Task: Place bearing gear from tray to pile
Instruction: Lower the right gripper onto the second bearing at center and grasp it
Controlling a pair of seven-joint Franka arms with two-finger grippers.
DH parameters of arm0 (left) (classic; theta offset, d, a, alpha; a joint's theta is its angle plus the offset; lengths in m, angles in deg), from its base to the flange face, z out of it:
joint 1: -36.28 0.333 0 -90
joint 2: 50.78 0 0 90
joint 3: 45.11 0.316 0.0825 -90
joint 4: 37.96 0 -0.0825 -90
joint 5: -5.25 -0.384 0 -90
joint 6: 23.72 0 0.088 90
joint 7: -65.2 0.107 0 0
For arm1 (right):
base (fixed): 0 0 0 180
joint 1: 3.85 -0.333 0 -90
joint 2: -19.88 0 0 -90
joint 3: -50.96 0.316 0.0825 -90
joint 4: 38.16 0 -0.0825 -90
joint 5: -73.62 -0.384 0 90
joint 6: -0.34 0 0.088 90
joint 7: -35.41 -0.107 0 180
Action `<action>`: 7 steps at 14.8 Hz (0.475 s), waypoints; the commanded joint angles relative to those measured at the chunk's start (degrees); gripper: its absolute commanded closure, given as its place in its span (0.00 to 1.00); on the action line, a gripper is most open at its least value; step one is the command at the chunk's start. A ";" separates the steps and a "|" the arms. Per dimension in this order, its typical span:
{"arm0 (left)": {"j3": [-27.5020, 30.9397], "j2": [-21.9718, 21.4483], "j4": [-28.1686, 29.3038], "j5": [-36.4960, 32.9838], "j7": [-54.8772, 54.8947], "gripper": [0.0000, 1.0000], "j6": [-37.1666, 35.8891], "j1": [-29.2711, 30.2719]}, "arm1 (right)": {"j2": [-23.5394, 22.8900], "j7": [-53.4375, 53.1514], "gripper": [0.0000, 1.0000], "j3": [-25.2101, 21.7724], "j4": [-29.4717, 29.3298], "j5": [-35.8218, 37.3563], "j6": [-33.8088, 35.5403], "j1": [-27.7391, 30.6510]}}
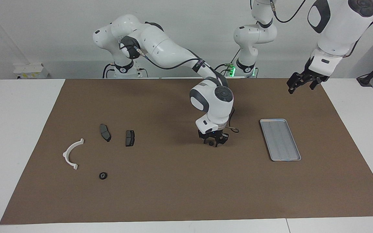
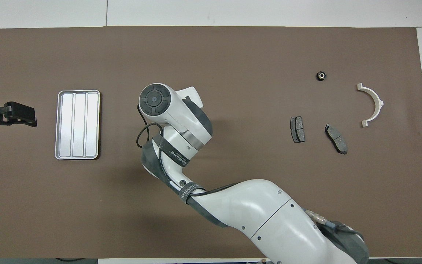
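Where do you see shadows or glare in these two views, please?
Facing view: a soft shadow spreads on the brown mat beneath the right arm, around the right gripper. Overhead view: the tray shines bright, nearly washed out between its ridges, and the right arm casts a faint shadow beside itself.

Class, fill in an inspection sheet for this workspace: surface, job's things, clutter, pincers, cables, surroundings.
Surface: brown mat on a white table, nothing spilled.
Job's things: tray empty, toward the left arm's end. Toward the right arm's end lie a white bracket, two dark pads and a small black ring.
Clutter: nothing seen.
Pincers: right pincer low over mid-mat, between tray and pads; a small dark part seems to be at it. Left pincer open, raised, waiting.
Cables: cable looped at the right arm's wrist.
Surroundings: white box by the wall.
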 commanded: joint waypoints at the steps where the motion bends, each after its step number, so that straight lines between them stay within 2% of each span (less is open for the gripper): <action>1: -0.25 -0.38 0.05 0.60 0.53 0.00 -0.71 -0.06 | -0.32 -1.45 0.42 0.81 -0.28 -0.50 -0.68 0.50; 3: -0.33 -0.38 0.05 0.60 0.44 0.00 -0.71 -0.06 | -0.32 -1.36 0.44 0.81 -0.28 -0.86 -0.77 0.50; 4: -0.25 -0.46 0.05 0.60 0.44 0.00 -0.63 0.02 | -0.23 -1.36 0.48 0.81 -0.28 -0.86 -0.77 0.50; 7: -0.24 -0.73 0.14 0.60 0.44 0.00 -0.80 0.29 | -0.14 -1.36 0.77 0.72 -0.02 -0.86 -1.64 0.50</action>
